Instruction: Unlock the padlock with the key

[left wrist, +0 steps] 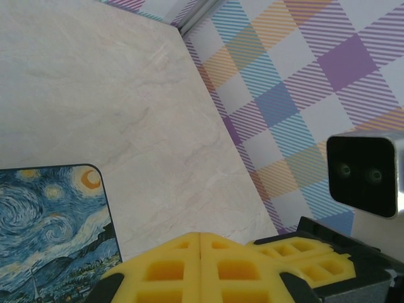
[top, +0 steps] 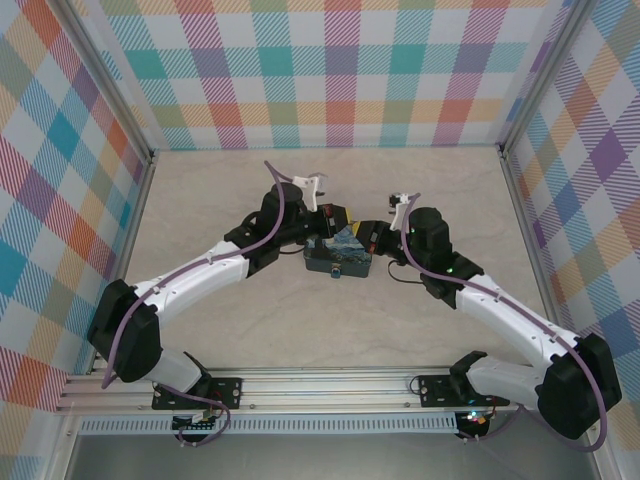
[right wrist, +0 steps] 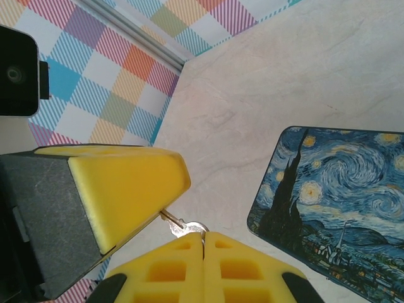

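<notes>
Fingers [right wrist: 237, 259] of your right gripper [right wrist: 203, 241], yellow pads moulded with square pockets, sit pressed together, pinching the key [right wrist: 184, 225]. It shows as a small silvery loop with a thin brassy sliver. The sliver runs up under a smooth yellow pad of your left gripper [left wrist: 200, 243], and you cannot tell whether that pad grips it. The left pads are closed flush, with nothing visible in the seam. The padlock [top: 336, 270] is hard to make out: from above, it is a tiny teal-blue speck at the near edge of the tin [top: 345, 252]. The tin is a flat rounded rectangle painted with blue and yellow swirls. Both grippers partly cover it, and it lies on the pale marbled table [top: 250, 330].
</notes>
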Robot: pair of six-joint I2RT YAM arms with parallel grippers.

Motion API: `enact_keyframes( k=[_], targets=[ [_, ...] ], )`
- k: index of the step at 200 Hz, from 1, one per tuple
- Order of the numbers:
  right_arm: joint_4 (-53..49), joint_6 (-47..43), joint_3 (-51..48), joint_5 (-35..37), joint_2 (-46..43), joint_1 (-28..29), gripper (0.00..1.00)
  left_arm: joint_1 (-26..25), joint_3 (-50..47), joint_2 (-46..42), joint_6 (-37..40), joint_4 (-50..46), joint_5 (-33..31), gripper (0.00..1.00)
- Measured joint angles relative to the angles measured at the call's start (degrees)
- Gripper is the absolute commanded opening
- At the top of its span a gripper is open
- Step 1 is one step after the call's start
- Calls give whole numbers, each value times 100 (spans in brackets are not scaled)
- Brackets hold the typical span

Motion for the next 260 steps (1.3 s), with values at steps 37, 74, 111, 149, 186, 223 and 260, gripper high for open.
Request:
enact_keyframes(
  k=[37,74,111,149,186,223,260],
  targets=[
    [-131,-175,11,-455,-46,-107,44,0,70,-140,472,-431,-162,0],
    [157,-439,-146,-1580,-455,-730,67,-2,339,-553,1255,-1200,-260,0],
    [1169,-278,-466,-2699,-752,-1235,75,-2,752,-1008,2046,-1681,37,0],
    [2065,-116,-398,-3554,-546,-1185,71,0,905,-1209,2459,-1801,664,0],
    [2369,-105,-203,-3816,-236,-894,66,-2,905,-1209,2522,-1801,1032,0],
    [2472,-103,-76,-3904,-15,-682,57,-2,905,-1209,2520,-1801,1217,0],
    [2514,-107,-48,-3939,50,-625,47,-2,905,-1209,2520,-1801,1222,0]
  ],
)
